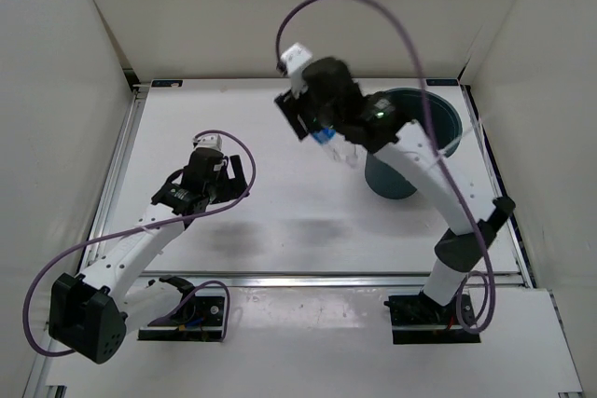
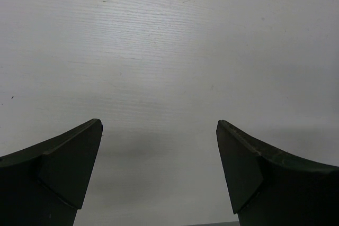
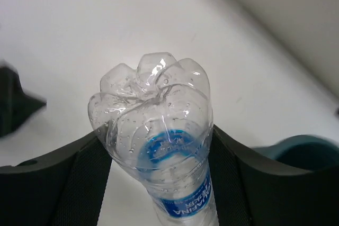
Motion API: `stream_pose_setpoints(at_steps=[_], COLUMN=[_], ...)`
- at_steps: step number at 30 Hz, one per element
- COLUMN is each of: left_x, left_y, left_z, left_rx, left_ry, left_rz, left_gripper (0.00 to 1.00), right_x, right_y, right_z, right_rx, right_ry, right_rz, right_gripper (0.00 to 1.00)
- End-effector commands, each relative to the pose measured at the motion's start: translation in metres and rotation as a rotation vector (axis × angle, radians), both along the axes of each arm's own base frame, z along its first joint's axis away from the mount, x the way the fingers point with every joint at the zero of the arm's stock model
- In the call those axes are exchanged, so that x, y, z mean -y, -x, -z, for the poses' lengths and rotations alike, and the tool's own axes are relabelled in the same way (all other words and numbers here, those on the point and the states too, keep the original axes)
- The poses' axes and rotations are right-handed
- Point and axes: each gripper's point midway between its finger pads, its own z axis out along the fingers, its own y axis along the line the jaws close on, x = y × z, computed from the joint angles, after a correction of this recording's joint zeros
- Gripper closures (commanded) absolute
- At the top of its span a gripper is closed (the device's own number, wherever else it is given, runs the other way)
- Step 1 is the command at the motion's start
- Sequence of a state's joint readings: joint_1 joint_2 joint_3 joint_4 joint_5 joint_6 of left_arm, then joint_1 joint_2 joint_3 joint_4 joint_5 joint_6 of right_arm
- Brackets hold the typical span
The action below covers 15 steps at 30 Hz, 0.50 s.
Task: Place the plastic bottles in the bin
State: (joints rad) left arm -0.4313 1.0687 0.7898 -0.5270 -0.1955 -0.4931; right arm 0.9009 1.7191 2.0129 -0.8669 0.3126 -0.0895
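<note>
A white table (image 1: pixel 280 221) is seen from above, with white walls set around it. The bin (image 1: pixel 450 123) is stood on the far right part of the table, and some of it is hidden by the right arm (image 1: pixel 438 202). The right arm is bent up high from its base and is reached over the near side of the bin. The left arm (image 1: pixel 140 253) is kept low over the left part of the table, well apart from the bin. A purple cable (image 1: pixel 373 6) is looped above the right arm, and another is hung by the left arm. The left claw (image 2: pixel 159 146) is spread wide open, and only bare table is seen between its two dark fingers (image 2: pixel 69 168). Nothing is held in it. The right claw (image 3: pixel 159 146) is clenched on a clear bottle (image 3: pixel 153 115), which is pressed between its fingers (image 3: pixel 63 183) on both sides. The bottle is held up in the air over the table, just beside the left side of the bin and not yet over it. Its bumpy bottom end is pointed towards the wrist. A blue label (image 3: pixel 185 205) is seen on it near the claw. The other bottles cannot be seen.
</note>
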Motion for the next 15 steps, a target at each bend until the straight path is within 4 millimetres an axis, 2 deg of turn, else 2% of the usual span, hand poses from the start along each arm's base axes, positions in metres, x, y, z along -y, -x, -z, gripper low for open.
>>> stream_pose_setpoints(at_steps=[1,2,3,4,5,6,7,8,10,11,13,14,15], left_x=[-0.001,-0.001,-0.001,-0.001,-0.001,-0.001,-0.001,-0.001,-0.001,-0.001,-0.001,-0.001,-0.001], left_y=[-0.006,-0.006,-0.006,-0.006,-0.006,-0.006,-0.006,-0.006,-0.006,-0.006,-0.006,-0.006,-0.006], left_z=[-0.008,-0.008,-0.008,-0.008,-0.008,-0.008,-0.008,-0.008,-0.008,-0.008,-0.008,-0.008,-0.008], left_rx=[0.011,0.011,0.010,0.010,0.010,0.010,0.010,0.010,0.010,0.010,0.010,0.010,0.011], left_ry=[0.006,0.005,0.012,0.012,0.012,0.012,0.012,0.012,0.012,0.012,0.012,0.012,0.006], left_rz=[-0.025,-0.025,-0.031,-0.031,-0.031,-0.031,-0.031,-0.031,-0.031,-0.031,-0.031,-0.031,-0.025], left_gripper=[0.00,0.00,0.00,0.00,0.00,0.00,0.00,0.00,0.00,0.00,0.00,0.00,0.00], right_x=[0.045,0.050,0.071,0.081,0.094,0.121,0.134,0.160,0.180,0.197,0.200,0.211,0.214], right_y=[-0.019,-0.027,-0.036,-0.045,-0.053,-0.066,-0.076,-0.090,-0.101,-0.111,-0.122,-0.128,-0.130], right_z=[-0.083,-0.090,-0.128,-0.121,-0.127,-0.141,-0.137,-0.136,-0.137,-0.135,-0.129,-0.125,-0.118], right_rx=[0.193,0.235,0.342,0.368,0.399,0.447,0.443,0.426,0.413,0.406,0.383,0.377,0.353], right_ry=[-0.025,-0.020,-0.084,-0.043,-0.053,-0.089,-0.095,-0.136,-0.193,-0.213,-0.275,-0.286,-0.318], right_rz=[0.126,0.154,0.229,0.257,0.301,0.387,0.432,0.513,0.563,0.598,0.589,0.604,0.614], right_gripper=[1.00,1.00,1.00,1.00,1.00,1.00,1.00,1.00,1.00,1.00,1.00,0.98,0.98])
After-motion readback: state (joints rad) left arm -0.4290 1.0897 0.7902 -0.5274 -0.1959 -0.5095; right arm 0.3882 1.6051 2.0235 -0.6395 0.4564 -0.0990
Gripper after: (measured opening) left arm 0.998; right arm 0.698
